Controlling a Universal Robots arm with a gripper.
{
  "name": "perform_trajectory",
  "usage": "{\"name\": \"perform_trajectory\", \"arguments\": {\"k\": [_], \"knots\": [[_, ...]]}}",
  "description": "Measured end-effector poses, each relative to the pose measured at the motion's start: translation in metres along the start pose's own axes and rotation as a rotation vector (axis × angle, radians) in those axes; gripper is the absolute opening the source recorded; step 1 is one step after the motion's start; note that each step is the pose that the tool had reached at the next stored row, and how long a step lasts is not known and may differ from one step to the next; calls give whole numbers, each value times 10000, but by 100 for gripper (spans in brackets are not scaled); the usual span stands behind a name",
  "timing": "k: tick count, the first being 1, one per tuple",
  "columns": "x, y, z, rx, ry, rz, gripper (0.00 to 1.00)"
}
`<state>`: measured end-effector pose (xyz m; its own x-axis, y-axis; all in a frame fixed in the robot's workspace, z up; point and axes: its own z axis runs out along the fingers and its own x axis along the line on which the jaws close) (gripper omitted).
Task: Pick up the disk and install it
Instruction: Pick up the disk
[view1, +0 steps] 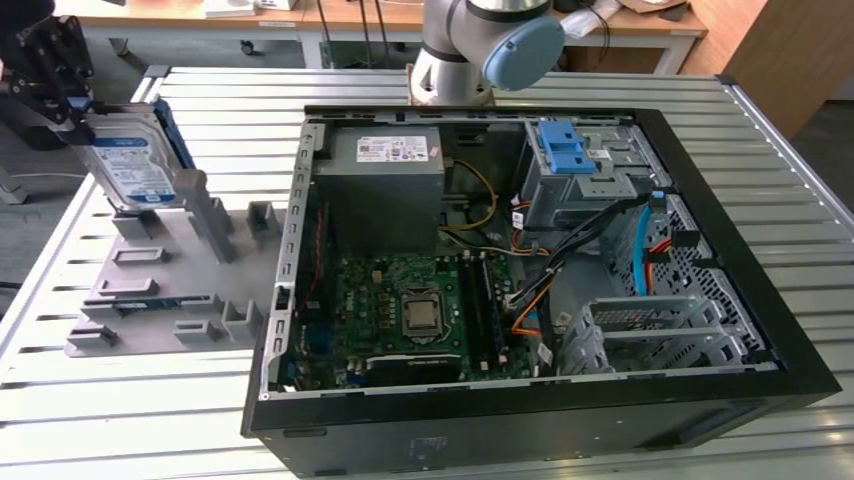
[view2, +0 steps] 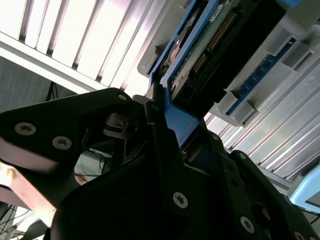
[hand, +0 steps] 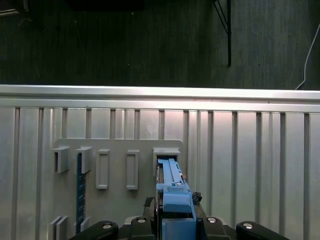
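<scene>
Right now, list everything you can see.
disk: one, silver with blue bracket, upright over rack, exterior view's left
rack: one, grey, on table beside case
case: one, black, open, centre
power supply: one, grey, inside case
motherboard: one, green, inside case
drive cage: one, grey with blue latch, inside case
table: one, silver slats, under everything
arm: one, grey and blue, beyond case
jaws: black, shut on disk

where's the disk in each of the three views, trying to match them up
Exterior view: the disk stands upright at the exterior view's far left, in the gripper, at the grey fixture.
First wrist view: the disk is edge-on, blue bracket nearest the camera.
Second wrist view: the disk is edge-on, circuit board showing.
Shared landmark: the grey fixture.
</scene>
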<state>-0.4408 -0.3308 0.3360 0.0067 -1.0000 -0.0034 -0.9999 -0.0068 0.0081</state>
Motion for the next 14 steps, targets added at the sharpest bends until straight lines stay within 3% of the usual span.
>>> {"name": "perform_trajectory", "arguments": {"k": [14], "knots": [[0, 1, -137, 1, -21, 0, 36]]}}
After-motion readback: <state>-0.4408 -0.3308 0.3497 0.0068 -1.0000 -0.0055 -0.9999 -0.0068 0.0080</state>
